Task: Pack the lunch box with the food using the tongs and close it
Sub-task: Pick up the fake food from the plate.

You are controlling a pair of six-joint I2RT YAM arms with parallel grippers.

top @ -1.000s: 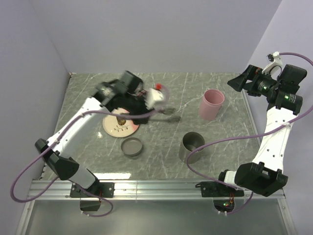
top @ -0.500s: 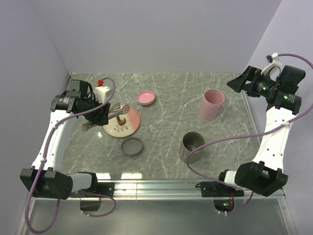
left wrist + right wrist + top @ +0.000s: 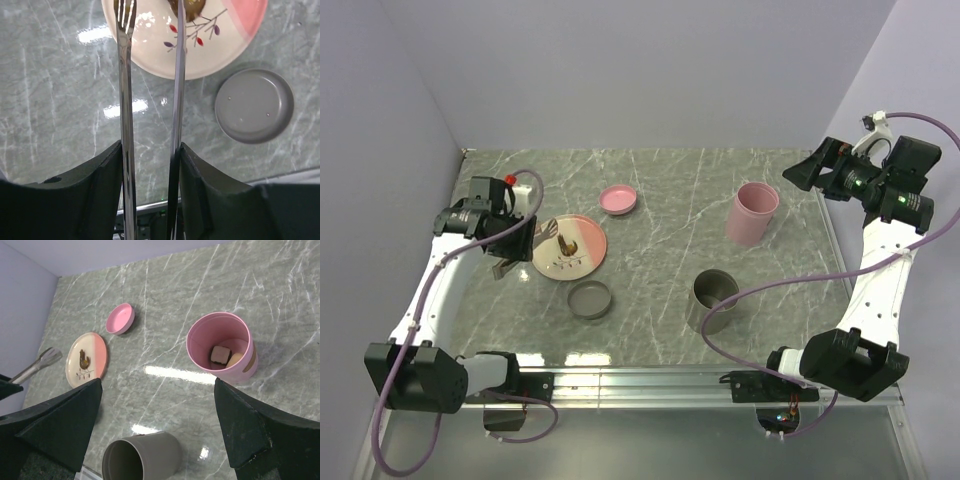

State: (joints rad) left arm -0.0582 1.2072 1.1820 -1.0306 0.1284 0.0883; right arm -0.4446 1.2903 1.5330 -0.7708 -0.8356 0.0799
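1. Left gripper [image 3: 149,170]: at the far left of the marble table [image 3: 660,330], closed on the tongs, one finger pressed against the outside of each arm.
2. Tongs [image 3: 125,125]: slim silver metal, held in the left gripper. The two arms run nearly parallel with a gap between them. Both tips reach over the plate: the forked left tip is above the cream part and the right tip is at the dark lump. Contact with the lump cannot be told.
3. Plate [image 3: 588,262]: round, cream with a pink segment and a small twig pattern, lying flat just right of the left gripper.
4. Dark brown lump [image 3: 565,241]: the one piece of food on the plate, on its cream half near the middle.
5. Grey lid [image 3: 589,299]: shallow and round, on the table just beside the plate's near edge, not touching it.
6. Pink lid [image 3: 619,199]: small and round, beyond the plate toward the back wall.
7. Grey cup [image 3: 716,297]: upright with an open mouth, near the middle of the table's front.
8. Pink container [image 3: 752,212]: upright and open, behind and right of the grey cup.
9. Food pieces [image 3: 220,354]: a whitish cube and an orange bit side by side on the bottom of the pink container.
10. Right gripper [image 3: 802,170]: raised at the far right, above the table's edge, jaws spread wide and holding nothing.
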